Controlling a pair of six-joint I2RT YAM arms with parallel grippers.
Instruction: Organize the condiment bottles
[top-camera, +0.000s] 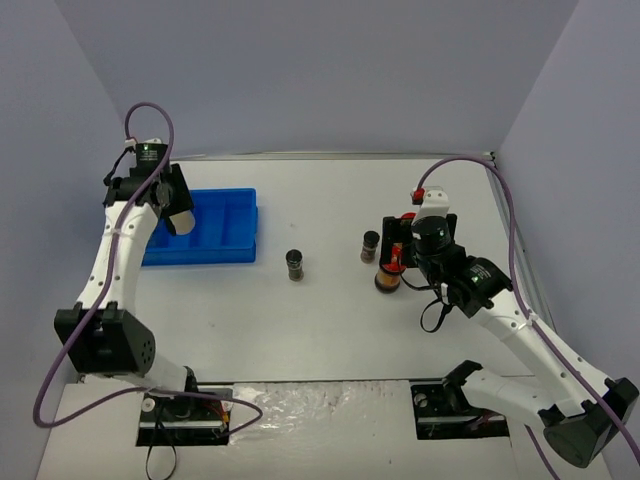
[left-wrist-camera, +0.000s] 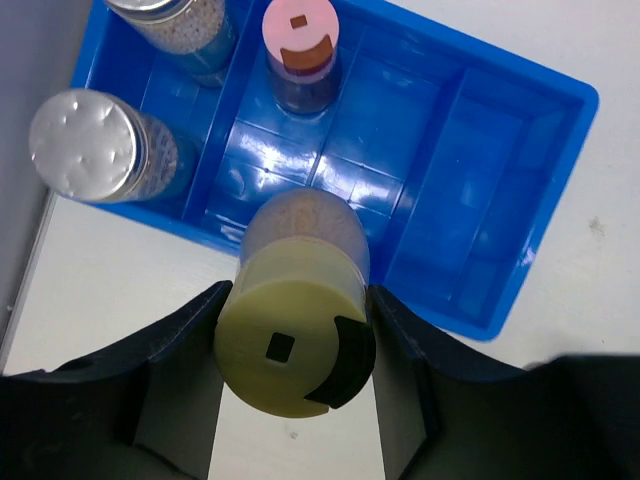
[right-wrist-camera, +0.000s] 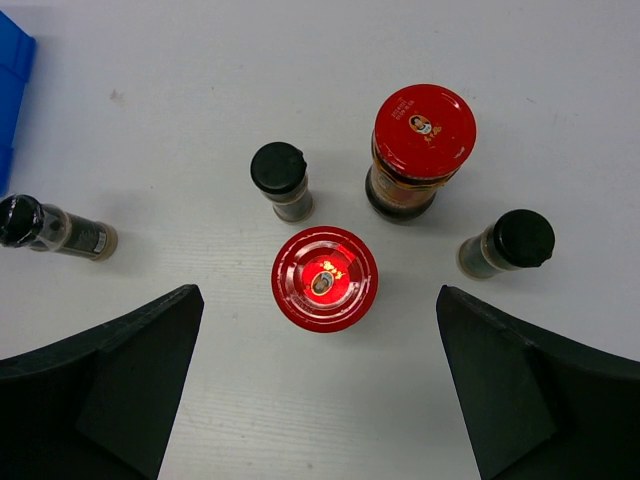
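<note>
Left gripper (left-wrist-camera: 300, 300): held yellow jar (left-wrist-camera: 280, 350) clenched over near wall of bin (left-wrist-camera: 520, 170), likely for stowing.
Right gripper (right-wrist-camera: 318, 300): hung released above red jar (right-wrist-camera: 325, 278), well apart from bin, likely the next pick.

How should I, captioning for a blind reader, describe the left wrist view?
The left gripper holds a yellow-green-capped jar above the edge of a blue tray. In the tray stand a pink-capped jar, a silver-lidded jar and another jar cut off by the frame.
</note>
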